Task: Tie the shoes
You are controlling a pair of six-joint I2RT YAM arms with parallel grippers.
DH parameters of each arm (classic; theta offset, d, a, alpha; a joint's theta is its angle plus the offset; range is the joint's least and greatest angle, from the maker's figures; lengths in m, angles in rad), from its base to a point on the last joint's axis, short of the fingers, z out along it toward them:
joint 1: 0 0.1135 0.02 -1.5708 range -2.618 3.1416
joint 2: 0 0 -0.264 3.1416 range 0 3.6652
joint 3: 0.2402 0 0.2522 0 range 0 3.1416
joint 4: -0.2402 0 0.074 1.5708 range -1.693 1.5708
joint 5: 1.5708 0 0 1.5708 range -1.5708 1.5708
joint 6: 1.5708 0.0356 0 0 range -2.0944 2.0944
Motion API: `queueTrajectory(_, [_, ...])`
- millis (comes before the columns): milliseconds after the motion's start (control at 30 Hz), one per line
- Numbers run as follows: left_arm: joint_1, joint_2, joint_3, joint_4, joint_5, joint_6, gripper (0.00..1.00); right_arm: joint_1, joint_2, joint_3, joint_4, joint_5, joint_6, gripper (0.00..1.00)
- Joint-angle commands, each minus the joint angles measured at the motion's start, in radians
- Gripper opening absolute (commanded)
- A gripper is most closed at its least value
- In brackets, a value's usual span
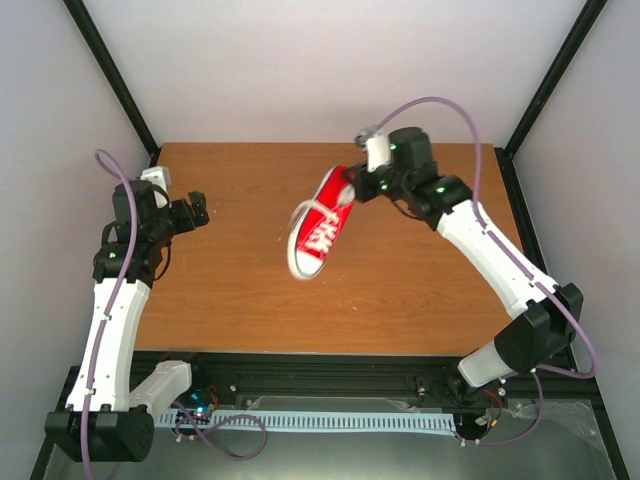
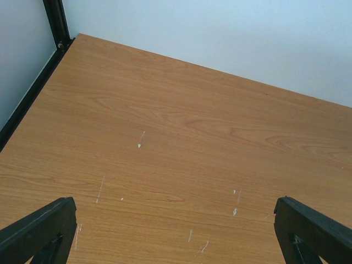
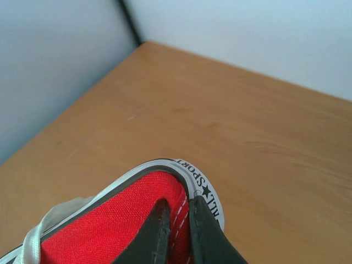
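The left wall (image 1: 60,120) is plain and pale, with a black frame post (image 1: 110,70) slanting down to the back left corner of the tabletop (image 1: 240,290). The tabletop is brown wood grain. The left wrist view shows a few small pale scuffs on it and a black rail along its left edge.

The left hand (image 1: 197,210) hovers over the left side, near that edge, with its fingers (image 2: 38,228) spread wide apart and nothing between them. A purple cable (image 1: 112,190) loops over its arm. Open wood lies around and ahead of this hand, back to the rear wall (image 1: 330,70).

Near the centre is the red sneaker (image 1: 320,230), heel toward the back and white toe toward the near edge. It is slightly blurred, and I cannot tell whether the toe touches the wood. White laces (image 1: 304,212) hang loose on its left side.

The right hand (image 1: 357,187) is clamped on the heel. In the right wrist view one finger sits inside the red canvas and the other sits outside, against the round heel patch (image 3: 206,192). Bare wood stretches beyond the heel to the far corner.

Right of this arm a strip of tabletop runs to the black right rail, with another frame post (image 1: 555,75) and the right wall (image 1: 600,180) beyond it.
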Motion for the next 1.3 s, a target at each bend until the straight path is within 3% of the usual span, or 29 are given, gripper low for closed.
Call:
queueTrajectory(0, [0.000,-0.015,0.005,0.014,-0.022,0.007,1.00,0.120,0.013,0.044,-0.036,-0.116,-0.049,0.03])
queueTrajectory(233, [0.001,-0.002,-0.004,0.021,-0.028,0.013,1.00,0.163,0.096,-0.124,-0.046,-0.121,-0.039,0.03])
queueTrajectory(433, [0.000,0.032,-0.006,0.031,0.081,0.019,1.00,0.181,0.208,-0.232,-0.031,-0.033,-0.081,0.03])
queueTrajectory(700, [-0.001,0.042,-0.025,0.062,0.173,0.035,1.00,0.187,0.311,-0.143,-0.093,0.093,-0.169,0.03])
queueTrajectory(1000, [-0.010,0.065,-0.028,0.067,0.213,0.032,1.00,0.197,0.423,-0.071,-0.046,0.294,-0.275,0.04])
queueTrajectory(1033, [-0.012,0.067,-0.027,0.068,0.214,0.030,1.00,0.194,0.428,-0.072,-0.037,0.283,-0.266,0.07])
queueTrajectory(1200, [-0.027,0.073,-0.032,0.069,0.205,0.020,0.99,0.184,0.366,-0.109,0.021,0.216,-0.210,0.60])
queueTrajectory(1267, [-0.036,0.078,-0.033,0.069,0.207,0.011,0.99,0.168,0.312,-0.137,0.054,0.164,-0.185,0.75])
